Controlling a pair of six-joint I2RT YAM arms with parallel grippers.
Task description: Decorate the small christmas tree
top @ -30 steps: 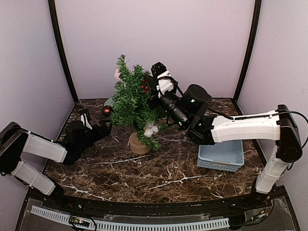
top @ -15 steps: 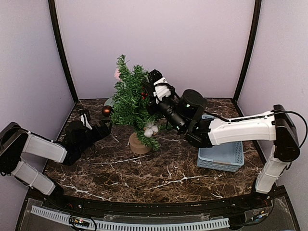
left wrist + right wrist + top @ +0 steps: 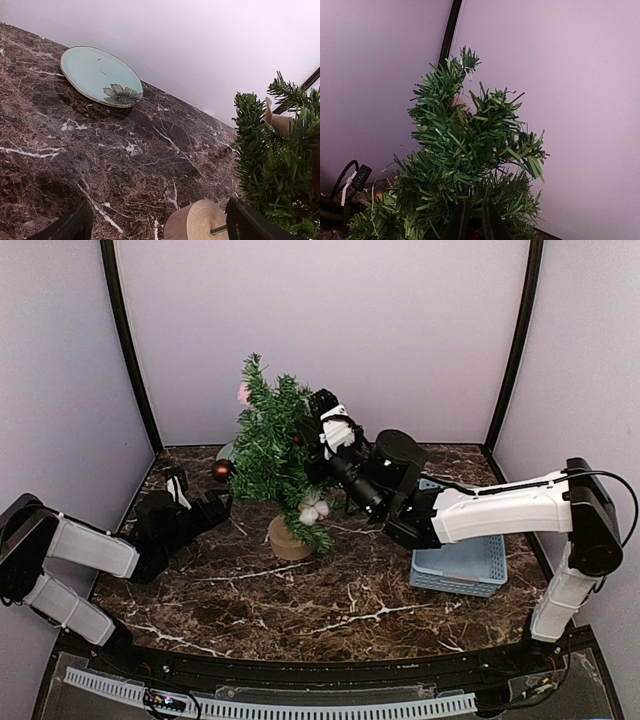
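The small christmas tree (image 3: 270,445) stands mid-table on its round wooden stump (image 3: 288,540). It carries a dark red ball (image 3: 221,469), white cotton balls (image 3: 314,508) and a pink piece (image 3: 243,393) near the top. My right gripper (image 3: 308,432) is pushed into the tree's right side, slightly open at a red berry sprig (image 3: 479,235) among the needles (image 3: 465,145). My left gripper (image 3: 220,503) is held above the table left of the tree, open and empty. In the left wrist view the stump (image 3: 197,222) sits between its wide-apart fingers (image 3: 75,226).
A light blue basket (image 3: 462,562) sits on the table under the right arm. A teal plate with a flower print (image 3: 100,75) lies at the back left, near the wall. Dark frame posts stand in the back corners.
My right gripper has moved down a little among the tree's branches and begun to open. The left arm has not moved.
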